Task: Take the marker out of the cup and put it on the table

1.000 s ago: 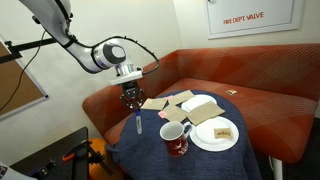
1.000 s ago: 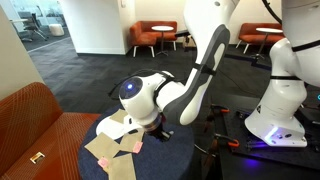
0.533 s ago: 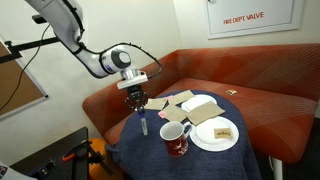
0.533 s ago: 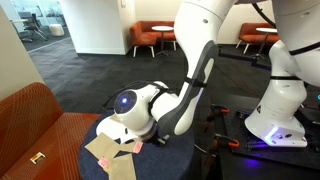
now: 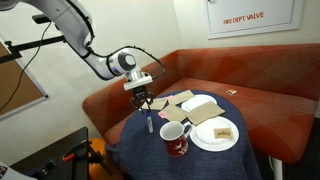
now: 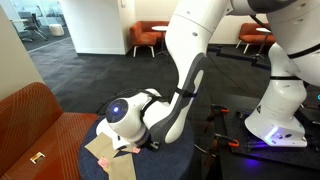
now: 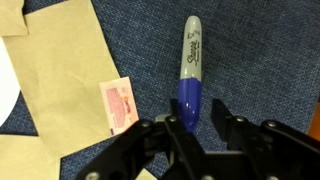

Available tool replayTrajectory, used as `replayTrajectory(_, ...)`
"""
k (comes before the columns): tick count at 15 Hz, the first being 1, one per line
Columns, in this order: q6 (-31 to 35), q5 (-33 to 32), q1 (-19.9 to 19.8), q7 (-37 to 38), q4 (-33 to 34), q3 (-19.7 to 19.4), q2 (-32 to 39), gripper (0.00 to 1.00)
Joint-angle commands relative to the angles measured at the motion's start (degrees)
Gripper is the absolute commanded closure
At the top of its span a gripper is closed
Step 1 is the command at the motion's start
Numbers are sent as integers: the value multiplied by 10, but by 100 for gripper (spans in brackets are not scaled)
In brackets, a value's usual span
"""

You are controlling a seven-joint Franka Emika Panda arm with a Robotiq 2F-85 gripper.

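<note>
The blue and grey marker (image 5: 150, 123) hangs nearly upright from my gripper (image 5: 146, 103), low over the dark blue table (image 5: 148, 152), left of the dark red cup (image 5: 176, 137). In the wrist view the marker (image 7: 192, 70) stretches away from the jaws (image 7: 197, 125). Its blue cap end sits between the fingers, against one finger, over the blue cloth (image 7: 260, 60). The gripper is opening around the marker. In the exterior view from behind the arm, the wrist (image 6: 125, 115) hides the jaws and the marker.
A white plate (image 5: 215, 135) with a small tan card stands right of the cup. Tan paper sheets (image 5: 185, 103) lie behind them and show in the wrist view (image 7: 60, 70), with a small pink card (image 7: 118, 105) beside the marker. The orange-red bench (image 5: 265, 95) wraps around the table.
My gripper has carried the marker to the right, closer to the cup and the papers, keeping it near upright. Cup and plate have not moved.
</note>
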Motion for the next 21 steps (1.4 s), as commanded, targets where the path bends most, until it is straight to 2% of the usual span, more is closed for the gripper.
replayTrajectory(1,-18,-14,13,14,21,-9,8,30)
replayTrajectory(4,-11,-15,15,22,9,-10,-5,6)
replayTrajectory(5,-10,-14,15,25,4,-10,-11,1)
replayTrajectory(12,1,-10,10,58,-31,-9,-70,0)
replayTrajectory(21,6,-14,3,87,-79,-12,-187,0)
